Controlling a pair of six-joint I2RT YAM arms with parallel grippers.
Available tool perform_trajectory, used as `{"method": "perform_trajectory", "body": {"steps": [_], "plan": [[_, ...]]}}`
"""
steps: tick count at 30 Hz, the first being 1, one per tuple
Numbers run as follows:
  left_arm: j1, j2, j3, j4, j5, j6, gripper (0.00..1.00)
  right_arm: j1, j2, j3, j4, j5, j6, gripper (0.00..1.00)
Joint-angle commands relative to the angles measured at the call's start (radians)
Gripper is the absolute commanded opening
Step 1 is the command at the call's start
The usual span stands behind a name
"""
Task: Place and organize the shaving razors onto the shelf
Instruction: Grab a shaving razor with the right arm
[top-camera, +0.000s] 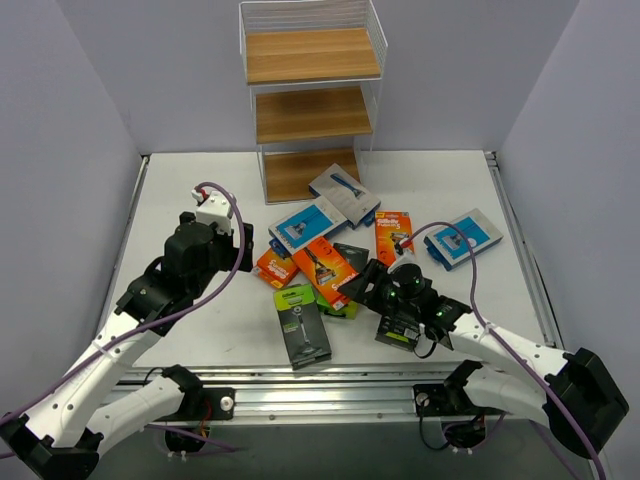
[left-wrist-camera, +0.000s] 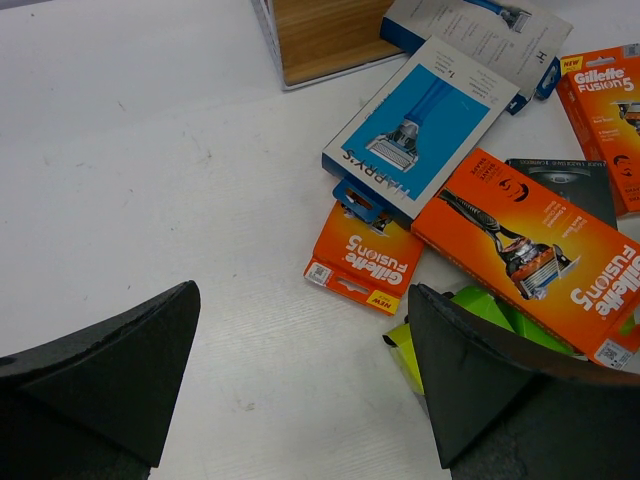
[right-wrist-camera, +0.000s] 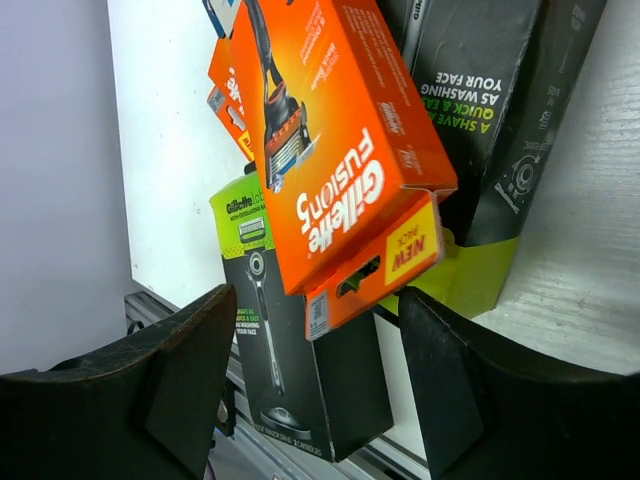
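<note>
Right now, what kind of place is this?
Probably a robot test booth: plain pale-purple walls box in a white table, two white-and-black robot arms are bolted at its near edge, and boxed razors lie heaped before a small wire-and-wood shelf.

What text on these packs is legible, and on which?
"Gillette FUSION5": orange pack
"NEW PACK": its tab
"HARRY'S": blue pack
"Gillette": lime-topped pack
"AS WASHING YOUR FACE": black pack
Most other print is too small to read.
</note>
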Motion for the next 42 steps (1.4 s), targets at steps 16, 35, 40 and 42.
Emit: {"method": "perform_trajectory", "body": {"steps": [16, 35, 40, 42], "plan": [[0.007, -0.01, 0.045, 0.014, 0.019, -0.012, 0.94, 0.009, 0.085, -0.005, 0.088, 0.01, 0.01, 0.57], [0.007, -0.004, 0.043, 0.015, 0.037, -0.019, 0.94, 0.009, 0.188, 0.003, 0.197, 0.021, 0.064, 0.34], [0.007, -0.009, 0.045, 0.017, 0.044, -0.021, 0.94, 0.007, 0.177, 0.006, 0.198, 0.036, 0.073, 0.27], [0.007, -0.012, 0.043, 0.015, 0.036, -0.021, 0.94, 0.007, 0.175, 0.009, 0.201, 0.039, 0.076, 0.23]]}}
